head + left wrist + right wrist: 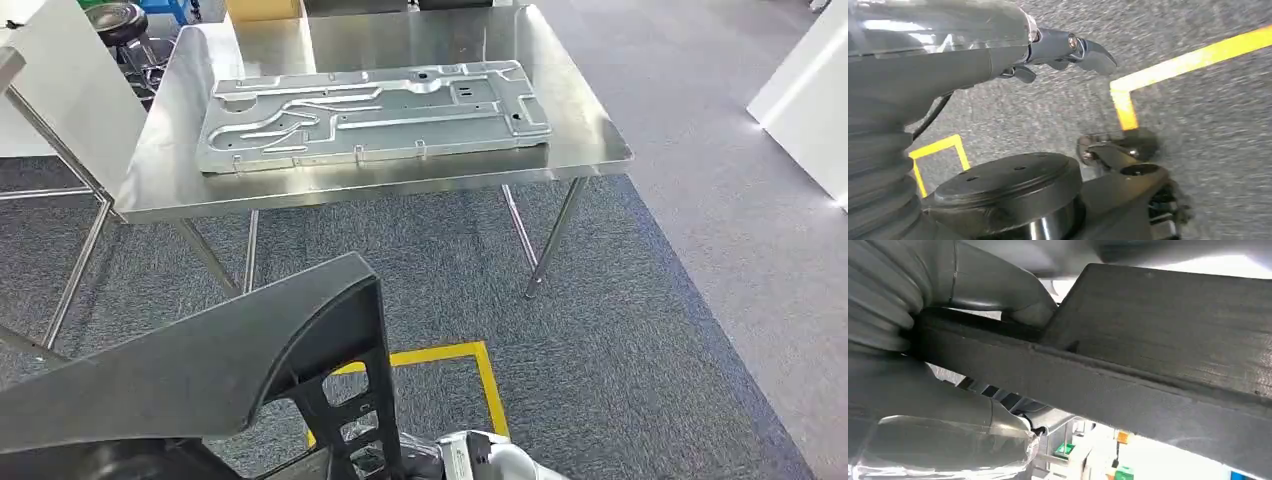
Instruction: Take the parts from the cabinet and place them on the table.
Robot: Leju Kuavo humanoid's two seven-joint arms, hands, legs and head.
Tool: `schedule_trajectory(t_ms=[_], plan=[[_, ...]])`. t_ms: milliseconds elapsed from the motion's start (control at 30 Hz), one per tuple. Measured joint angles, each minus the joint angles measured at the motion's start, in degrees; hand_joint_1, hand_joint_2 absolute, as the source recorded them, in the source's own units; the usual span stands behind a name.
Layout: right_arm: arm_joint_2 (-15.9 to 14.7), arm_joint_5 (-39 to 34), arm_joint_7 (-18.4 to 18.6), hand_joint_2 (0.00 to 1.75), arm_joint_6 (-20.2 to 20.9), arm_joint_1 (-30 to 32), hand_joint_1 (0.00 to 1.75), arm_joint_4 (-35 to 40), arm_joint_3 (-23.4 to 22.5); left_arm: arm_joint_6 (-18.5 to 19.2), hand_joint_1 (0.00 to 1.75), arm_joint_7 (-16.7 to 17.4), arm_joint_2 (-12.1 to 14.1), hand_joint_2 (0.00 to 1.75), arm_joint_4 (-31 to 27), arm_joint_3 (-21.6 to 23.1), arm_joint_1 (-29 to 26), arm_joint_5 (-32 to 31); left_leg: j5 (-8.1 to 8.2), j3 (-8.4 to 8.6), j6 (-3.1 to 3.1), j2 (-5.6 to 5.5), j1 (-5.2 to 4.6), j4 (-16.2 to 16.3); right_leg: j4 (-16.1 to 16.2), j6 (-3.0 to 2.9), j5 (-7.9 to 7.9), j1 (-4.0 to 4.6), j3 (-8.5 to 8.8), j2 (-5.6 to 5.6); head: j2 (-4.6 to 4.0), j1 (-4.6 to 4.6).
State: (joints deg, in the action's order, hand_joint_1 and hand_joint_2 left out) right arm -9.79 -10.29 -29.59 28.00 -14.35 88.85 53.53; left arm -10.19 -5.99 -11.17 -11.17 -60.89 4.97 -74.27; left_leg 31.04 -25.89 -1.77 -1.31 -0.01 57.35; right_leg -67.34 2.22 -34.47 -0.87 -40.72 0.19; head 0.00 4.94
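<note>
Right hand point(973, 330): clamped on black part point(200, 370), held short of table point(590, 140). Left hand point(1058, 50): hanging, fingers apart, empty. On table: metal panel point(370, 115).

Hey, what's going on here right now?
The robot stands short of a steel table, carrying a black part. Its right hand grips that part along one edge. Its left hand hangs over the carpet, holding nothing. A grey metal panel already lies flat on the table. The black part is not yet set down.
</note>
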Motion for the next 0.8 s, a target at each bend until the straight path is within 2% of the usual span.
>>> schedule_trajectory(t_ms=[33, 67, 100, 133, 167, 200, 233, 267, 300, 333, 367, 400, 433, 467, 500, 533, 567, 600, 633, 667, 700, 733, 767, 800], plan=[[0.00, 0.02, 0.02, 1.75, 0.05, 0.07, 1.75, -0.02, 0.00, 0.00, 0.00, -0.02, 0.00, 1.75, 0.00, -0.07, -0.01, 0.04, 1.00, 0.74, 0.14, 0.03, 0.00, -0.10, 4.01, -0.18, 5.97, 0.04, 0.23, -0.03, 0.00, 0.00], [-0.02, 0.07, 0.04, 1.75, 0.13, 0.37, 1.75, -0.15, 0.02, 0.02, 0.00, -0.11, -0.02, 1.75, 0.02, -0.24, -0.05, 0.22, 1.96, 1.99, 0.31, 0.01, -0.16, 0.22, 7.10, -0.55, 13.06, 0.19, -0.24, -0.13, 0.00, 0.00], [0.00, 0.07, 0.07, 1.75, 0.13, 0.47, 1.75, -0.31, 0.04, 0.04, 0.00, -0.15, -0.02, 1.75, 0.02, -0.37, 0.06, 0.35, 2.77, 2.29, 0.73, -0.34, -0.38, -0.19, 6.63, -1.06, 12.49, 0.41, 0.20, -0.27, 0.00, -0.07], [0.18, 0.07, 0.04, 1.75, 0.11, 0.46, 1.75, -0.24, 0.04, 0.02, 0.00, -0.20, -0.02, 1.75, 0.02, -0.44, 0.07, 0.44, 3.52, 3.45, 1.14, -0.13, -0.40, -1.19, 6.72, -1.46, 12.36, 0.56, 0.81, -0.04, 0.00, -0.02], [0.35, 0.07, 0.04, 1.75, 0.11, 0.30, 1.75, -0.24, 0.04, 0.02, 0.00, -0.31, 0.02, 1.75, 0.00, -0.50, 0.02, 0.44, 2.59, 4.14, 1.62, -0.11, -0.42, -0.41, 7.20, -1.95, 11.86, 0.33, 1.46, 0.09, 0.00, -0.02], [0.53, 0.07, 0.04, 1.75, 0.13, 0.22, 1.75, -0.24, 0.04, 0.04, 0.00, -0.31, 0.02, 1.75, 0.00, -0.59, 0.23, 0.39, 1.97, 4.14, 1.97, -0.13, -0.43, 0.71, 7.37, -2.50, 11.48, 0.34, 2.46, 0.27, 0.00, -0.02], [0.72, 0.07, 0.04, 1.75, 0.13, 0.37, 1.75, -0.24, 0.02, 0.06, 0.00, -0.31, 0.07, 1.75, 0.00, -0.59, 0.42, 0.31, 1.56, 3.05, 2.24, 0.15, -0.23, 3.14, 7.84, -2.82, 10.94, 0.23, 3.45, 0.30, 0.00, -0.02], [0.72, 0.07, 0.07, 1.75, 0.15, 0.35, 1.75, -0.33, 0.02, 0.07, 0.00, -0.31, 0.07, 1.75, 0.00, -0.59, 0.43, 0.20, 0.90, 1.19, 2.47, 0.38, -0.18, 6.78, 7.93, -3.29, 10.36, 0.22, 4.35, 0.12, 0.00, -0.02], [0.81, 0.07, 0.07, 1.75, 0.18, 0.32, 1.75, -0.37, 0.04, 0.09, 0.00, -0.31, 0.04, 1.75, 0.00, -0.59, 0.46, 0.13, 1.57, -1.71, 2.74, 0.47, -0.13, 10.91, 8.05, -3.47, 9.69, 0.22, 5.21, 0.07, 0.00, -0.02], [0.81, 0.07, 0.07, 1.75, 0.20, 0.32, 1.75, -0.42, 0.04, 0.11, 0.00, -0.31, 0.04, 1.75, 0.00, -0.59, 0.40, 0.06, 3.64, -4.64, 3.16, 0.53, 0.00, 14.43, 8.14, -3.54, 8.93, 0.22, 6.00, 0.08, 0.00, 0.00], [0.81, 0.07, 0.07, 1.75, 0.20, 0.32, 1.75, -0.44, 0.04, 0.15, 0.00, -0.28, 0.04, 1.75, 0.00, -0.61, 0.30, 0.04, 6.60, -7.17, 3.35, 0.59, 0.11, 16.69, 8.14, -3.58, 8.17, 0.22, 6.84, 0.12, 0.00, -0.02], [0.81, 0.07, 0.07, 1.75, 0.20, 0.34, 1.75, -0.46, 0.04, 0.17, 0.00, -0.31, 0.04, 1.75, 0.00, -0.61, 0.17, 0.00, 8.75, -8.94, 3.28, 0.64, 0.17, 17.32, 8.14, -3.60, 7.49, 0.22, 7.69, 0.21, 0.00, -0.02], [0.81, 0.07, 0.07, 1.75, 0.20, 0.34, 1.75, -0.48, 0.04, 0.20, 0.00, -0.31, 0.04, 1.75, 0.00, -0.66, 0.18, 0.07, 9.36, -10.12, 3.31, 0.71, 0.22, 16.11, 8.14, -3.59, 6.67, 0.22, 8.75, 0.26, 0.00, -0.02], [0.81, 0.07, 0.07, 1.75, 0.20, 0.33, 1.75, -0.55, 0.04, 0.20, 0.00, -0.31, 0.07, 1.75, 0.00, -0.66, 0.22, 0.00, 8.51, -10.28, 3.24, 0.75, 0.21, 14.12, 8.15, -3.54, 6.11, 0.23, 9.55, 0.26, 0.00, -0.02], [0.83, 0.07, 0.07, 1.75, 0.22, 0.33, 1.75, -0.59, 0.04, 0.20, 0.00, -0.28, 0.07, 1.75, 0.00, -0.66, 0.16, -0.04, 4.94, -9.93, 2.83, 0.78, 0.17, 9.85, 8.15, -3.49, 5.30, 0.29, 10.68, 0.24, 0.00, -0.02], [0.85, 0.07, 0.07, 1.75, 0.20, 0.30, 1.75, -0.59, 0.04, 0.20, 0.00, -0.24, 0.07, 1.75, 0.00, -0.66, 0.11, -0.11, 0.30, -9.39, 2.30, 0.84, 0.00, 5.64, 8.21, -3.42, 4.65, 0.38, 11.50, 0.17, 0.00, -0.02], [0.90, 0.07, 0.07, 1.75, 0.22, 0.29, 1.75, -0.59, 0.02, 0.20, 0.00, -0.17, 0.13, 1.75, 0.00, -0.66, -0.09, -0.18, -5.48, -8.92, 1.70, 1.06, -0.28, 2.75, 8.33, -3.36, 4.09, 0.35, 11.97, 0.12, 0.00, -0.02], [0.92, 0.09, 0.07, 1.75, 0.28, 0.35, 1.75, -0.81, 0.04, 0.22, 0.00, -0.09, 0.20, 1.75, 0.00, -0.66, -0.20, -0.20, -4.81, -9.13, 1.56, 1.07, -0.62, 2.73, 8.11, -2.91, 3.55, 0.54, 12.66, 0.51, 0.00, 0.02], [0.96, 0.07, 0.02, 1.75, 0.33, 0.30, 1.75, -0.85, 0.04, 0.20, 0.00, -0.09, 0.22, 1.75, 0.00, -0.68, -0.12, -0.13, -4.03, -8.58, 1.44, 0.91, -0.70, 2.77, 8.37, -2.41, 2.92, 0.43, 12.96, 0.54, 0.00, -0.04], [1.01, 0.09, 0.00, 1.75, 0.51, 0.22, 1.75, -0.85, 0.04, 0.17, 0.00, 0.11, 0.26, 1.75, 0.00, -0.68, -0.06, -0.13, -4.89, -7.92, 0.99, 0.78, -0.67, 1.75, 7.36, -2.17, 3.45, 0.43, 13.76, 0.52, 0.00, 0.00], [1.12, 0.09, -0.11, 1.75, 0.81, -0.02, 1.75, -0.85, 0.04, 0.13, 0.00, 0.22, 0.28, 1.75, 0.00, -0.68, 0.08, 0.02, -4.56, -7.22, 0.64, 0.77, -0.56, 1.49, 6.76, -1.86, 4.08, 0.46, 13.71, 0.49, 0.00, -0.02], [1.29, 0.07, -0.20, 1.75, 1.01, -0.40, 1.75, -0.85, 0.04, 0.09, 0.00, 0.24, 0.26, 1.75, 0.00, -0.68, 0.38, 0.20, -4.87, -5.69, 0.34, 0.68, -0.27, 0.88, 5.89, -1.77, 3.77, 0.77, 13.28, 0.30, 0.00, -0.02], [1.38, 0.09, -0.22, 1.75, 1.12, -0.57, 1.75, -0.85, 0.04, 0.07, 0.00, 0.22, 0.18, 1.75, 0.00, -0.70, 0.49, 0.44, -4.70, -4.95, 0.15, 0.75, -0.23, 0.41, 4.17, -1.69, 3.74, 0.66, 12.73, -0.02, 0.00, -0.02], [1.53, 0.04, -0.33, 1.75, 1.23, -0.76, 1.75, -0.85, 0.04, 0.00, 0.00, 0.22, 0.17, 1.75, 0.00, -0.74, 0.59, 0.68, -4.41, -4.56, -0.19, 0.79, -0.16, 0.18, 1.20, -1.55, 3.09, 0.63, 10.71, -0.01, 0.00, -0.04]])
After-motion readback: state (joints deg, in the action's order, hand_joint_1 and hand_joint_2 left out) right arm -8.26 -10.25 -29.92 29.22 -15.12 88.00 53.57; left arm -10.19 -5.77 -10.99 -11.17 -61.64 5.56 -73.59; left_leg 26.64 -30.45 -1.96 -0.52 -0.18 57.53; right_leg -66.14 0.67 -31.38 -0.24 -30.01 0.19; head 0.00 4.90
